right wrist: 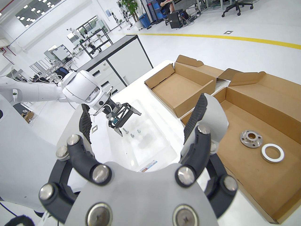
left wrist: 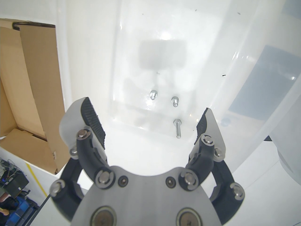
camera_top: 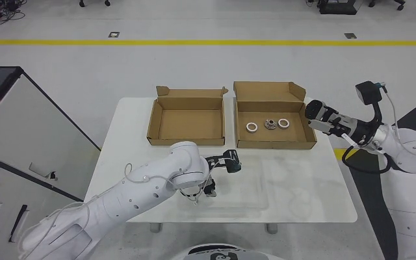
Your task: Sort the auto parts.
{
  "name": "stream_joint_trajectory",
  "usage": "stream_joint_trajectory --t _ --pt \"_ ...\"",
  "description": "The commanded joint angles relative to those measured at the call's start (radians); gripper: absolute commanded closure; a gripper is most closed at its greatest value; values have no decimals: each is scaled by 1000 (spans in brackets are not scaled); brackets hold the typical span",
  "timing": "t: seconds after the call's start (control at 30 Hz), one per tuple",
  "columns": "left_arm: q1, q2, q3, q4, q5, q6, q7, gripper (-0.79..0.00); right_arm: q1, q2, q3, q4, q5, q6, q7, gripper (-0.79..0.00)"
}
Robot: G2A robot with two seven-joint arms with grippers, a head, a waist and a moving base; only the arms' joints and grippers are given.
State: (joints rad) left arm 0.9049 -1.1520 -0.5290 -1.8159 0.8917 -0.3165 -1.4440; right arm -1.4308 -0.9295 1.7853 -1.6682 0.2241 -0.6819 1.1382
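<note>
Three bolts (left wrist: 177, 128) sit bunched at the left end of the clear tray (camera_top: 260, 198) near the table's (camera_top: 130, 130) front edge, left gripper (left wrist: 147, 111) right above them, jaws spread and holding nothing. Right gripper (right wrist: 143, 109), also spread and bare, hangs at the right box's (camera_top: 307, 134) right edge, two rings (camera_top: 251, 127) and a flange (camera_top: 268, 123) inside

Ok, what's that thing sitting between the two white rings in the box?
A metal flange lies between them. The top view shows white ring, flange, second white ring in a row inside the cardboard box.
</note>
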Motion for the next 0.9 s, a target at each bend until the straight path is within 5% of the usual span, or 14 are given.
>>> stream_joint_trajectory --t 0.0,0.37,0.77,0.87 --pt "0 0 0 0 -1 0 0 -785 0 0 0 0 0 0 0 -785" --pt "4 0 28 6 21 -58 -1 -785 0 0 0 0 0 0 0 -785" --pt "-129 -31 145 99 -48 -43 -17 -785 0 0 0 0 0 0 0 -785" --pt "-149 -38 162 121 -68 -41 -19 -677 0 0 0 0 0 0 0 -785"
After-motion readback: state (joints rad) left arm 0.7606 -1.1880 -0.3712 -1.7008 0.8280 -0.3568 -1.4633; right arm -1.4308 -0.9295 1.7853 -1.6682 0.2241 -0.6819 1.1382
